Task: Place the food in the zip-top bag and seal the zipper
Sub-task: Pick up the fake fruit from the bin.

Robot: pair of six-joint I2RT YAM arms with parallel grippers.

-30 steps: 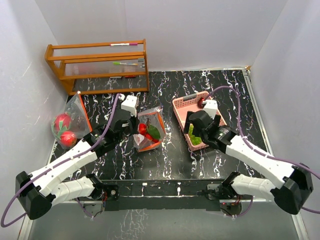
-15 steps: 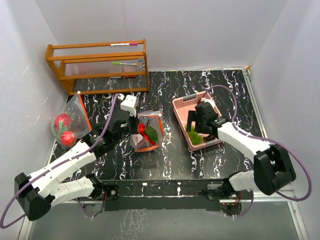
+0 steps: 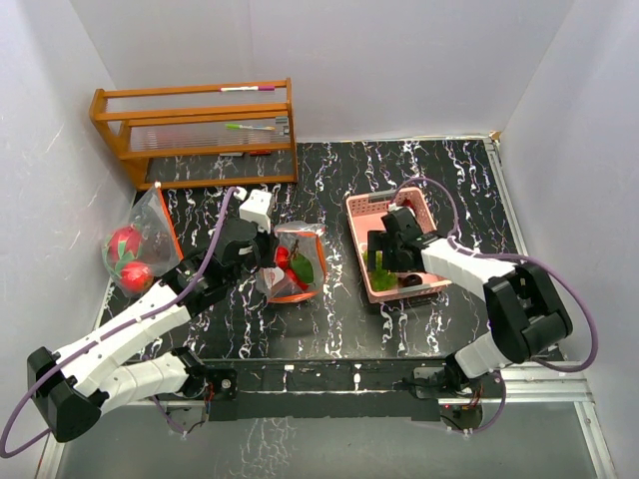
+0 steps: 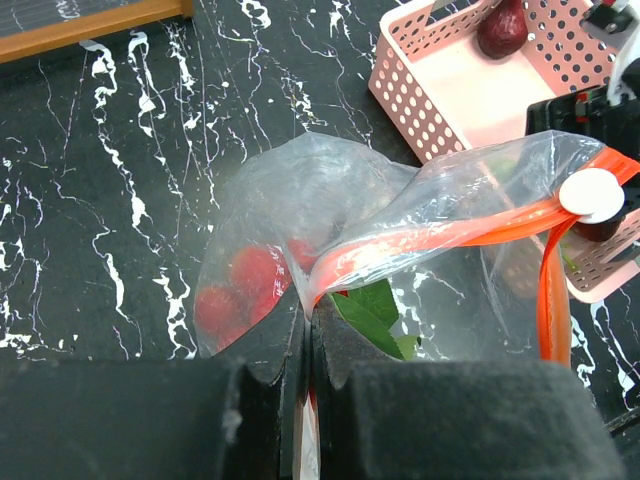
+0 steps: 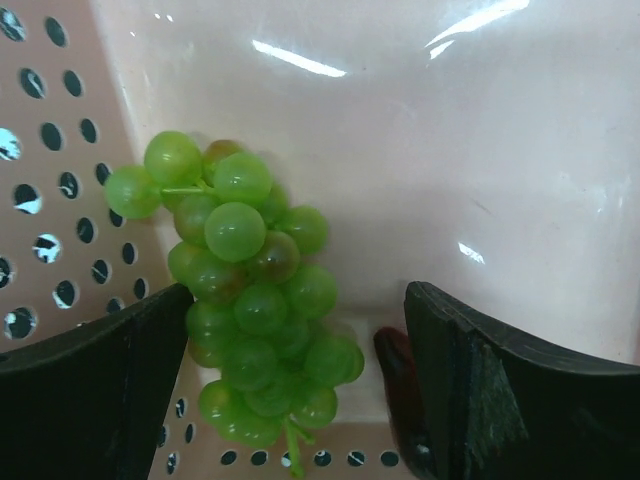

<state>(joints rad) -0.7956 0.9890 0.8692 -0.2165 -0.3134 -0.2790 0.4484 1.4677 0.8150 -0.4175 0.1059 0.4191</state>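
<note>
Nearest thing first: the left gripper [image 4: 308, 325], just left of the pink basket [image 3: 363, 212]. Its jaws are clenched on the rim of the zip-top bag [image 4: 300, 190], pinching the orange zipper strip [image 4: 430, 240]. In the left wrist view that strip is the bag's long line, and it runs from the jaws straight out toward the basket, with the white slider [image 4: 592, 192] at the basket end. The bag sits on the table [image 3: 339, 319] just left of the basket, mouth gaping upward. There are red fruits [image 4: 245, 280] and a green leaf [image 4: 372, 305] inside.

Inside the basket, the right gripper [image 5: 298, 290] has its jaws released and spread wide, one finger on each side of the green grapes [image 5: 250, 300]. Can't tell if the pads are touching them. The bunch lies on the basket floor against its left wall at the near end. Its long axis runs along that wall, and a bit of stem pokes out at the lower end in the wrist view. A dark fruit [image 3: 411, 280] sits in the basket just right of the grapes.

Well left of the basket is a second bag [image 3: 150, 215] with a dragon fruit [image 3: 124, 242] and a red apple [image 3: 136, 275] in it. Far-left of the basket there's a wooden rack [image 3: 195, 130].

Compared with half a second ago, the right gripper has moved toward the basket's near end, over the grapes, and that arm is folded in tighter. The left gripper and its bag are basically where they were.
</note>
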